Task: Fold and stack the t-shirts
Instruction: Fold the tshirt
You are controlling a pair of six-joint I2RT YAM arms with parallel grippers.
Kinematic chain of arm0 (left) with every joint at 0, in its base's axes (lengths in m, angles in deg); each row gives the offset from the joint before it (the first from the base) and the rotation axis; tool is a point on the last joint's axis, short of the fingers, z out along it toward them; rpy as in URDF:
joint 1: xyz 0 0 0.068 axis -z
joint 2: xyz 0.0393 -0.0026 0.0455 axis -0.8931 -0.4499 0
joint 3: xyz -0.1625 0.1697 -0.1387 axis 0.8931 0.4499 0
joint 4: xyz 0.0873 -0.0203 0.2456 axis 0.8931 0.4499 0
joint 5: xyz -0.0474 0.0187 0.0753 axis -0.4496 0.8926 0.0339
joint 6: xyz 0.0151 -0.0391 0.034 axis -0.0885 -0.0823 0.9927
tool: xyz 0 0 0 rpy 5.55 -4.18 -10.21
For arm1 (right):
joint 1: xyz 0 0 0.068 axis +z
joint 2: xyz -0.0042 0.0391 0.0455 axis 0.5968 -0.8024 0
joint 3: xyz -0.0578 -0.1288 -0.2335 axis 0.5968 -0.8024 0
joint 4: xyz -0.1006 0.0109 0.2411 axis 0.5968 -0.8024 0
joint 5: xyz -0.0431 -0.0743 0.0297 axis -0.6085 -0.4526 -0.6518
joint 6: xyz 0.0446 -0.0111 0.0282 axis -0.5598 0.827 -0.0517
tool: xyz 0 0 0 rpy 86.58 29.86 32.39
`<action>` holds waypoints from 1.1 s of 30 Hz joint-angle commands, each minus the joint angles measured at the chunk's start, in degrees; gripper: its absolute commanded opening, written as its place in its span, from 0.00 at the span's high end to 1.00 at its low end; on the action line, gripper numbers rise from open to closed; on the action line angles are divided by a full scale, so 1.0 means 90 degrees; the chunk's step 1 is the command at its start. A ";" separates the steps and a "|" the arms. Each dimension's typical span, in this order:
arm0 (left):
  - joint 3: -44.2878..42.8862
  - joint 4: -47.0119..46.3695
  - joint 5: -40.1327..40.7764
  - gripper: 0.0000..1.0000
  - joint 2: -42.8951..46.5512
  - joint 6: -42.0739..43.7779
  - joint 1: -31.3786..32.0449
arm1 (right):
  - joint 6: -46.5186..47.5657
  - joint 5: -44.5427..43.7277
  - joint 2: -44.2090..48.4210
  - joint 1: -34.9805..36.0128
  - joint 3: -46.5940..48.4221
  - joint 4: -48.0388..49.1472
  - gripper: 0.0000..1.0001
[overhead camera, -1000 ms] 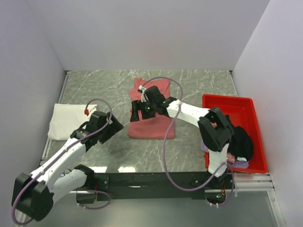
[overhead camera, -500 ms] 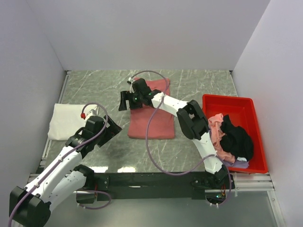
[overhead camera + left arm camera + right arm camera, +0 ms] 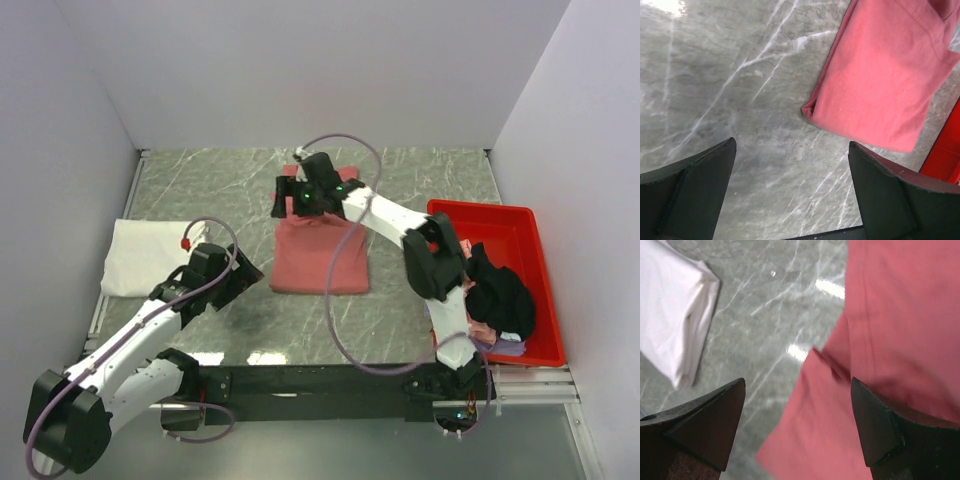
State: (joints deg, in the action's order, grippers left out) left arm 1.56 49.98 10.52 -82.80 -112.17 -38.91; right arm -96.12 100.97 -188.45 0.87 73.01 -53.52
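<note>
Holds nothing in the left gripper [image 3: 792, 200]: fingers spread wide above the grey marble table [image 3: 715, 75], with the folded dusty red t-shirt [image 3: 880, 85] lying flat ahead and right of them, apart. Hangs the right gripper [image 3: 797, 425] equally wide and empty over that shirt's edge, cloth under one finger, marble under the other. Beyond the marble-side finger, a folded white t-shirt [image 3: 670, 315]; far off, a black t-shirt [image 3: 500, 295] in the red tray [image 3: 510, 225].
</note>
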 commanded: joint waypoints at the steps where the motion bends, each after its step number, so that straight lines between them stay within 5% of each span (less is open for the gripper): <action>1: 0.0094 -0.0824 -0.0379 0.01 -0.0364 0.0176 -0.0002 | -0.0108 -0.0909 0.1781 -0.0038 -0.1190 0.0664 0.08; 11: -0.0023 -0.1812 -0.0956 0.16 -0.1703 0.0284 0.0038 | -0.0890 -0.1994 0.5414 -0.0379 -0.5663 0.1242 0.07; 17: -0.0160 -0.1959 -0.0926 0.32 -0.2230 0.0304 0.0067 | -0.0958 -0.1955 0.6315 -0.0477 -0.6603 0.0764 0.07; 24: -0.0033 -0.2389 -0.1336 0.40 -0.2679 0.0294 0.0086 | -0.1095 -0.2043 0.6668 -0.0594 -0.7093 0.0559 0.07; 28: -0.0101 -0.2477 -0.1347 0.52 -0.2934 0.0294 0.0116 | -0.1144 -0.1829 0.6658 -0.0614 -0.7278 0.0529 0.08; 33: -0.0160 -0.2506 -0.1356 0.79 -0.3226 0.0333 0.0155 | -0.1222 -0.1546 0.6580 -0.0624 -0.7396 0.0519 0.11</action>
State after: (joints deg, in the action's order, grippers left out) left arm 1.53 28.26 -1.24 -110.41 -109.99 -37.99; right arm -106.04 85.45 -129.80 -4.31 7.00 -49.06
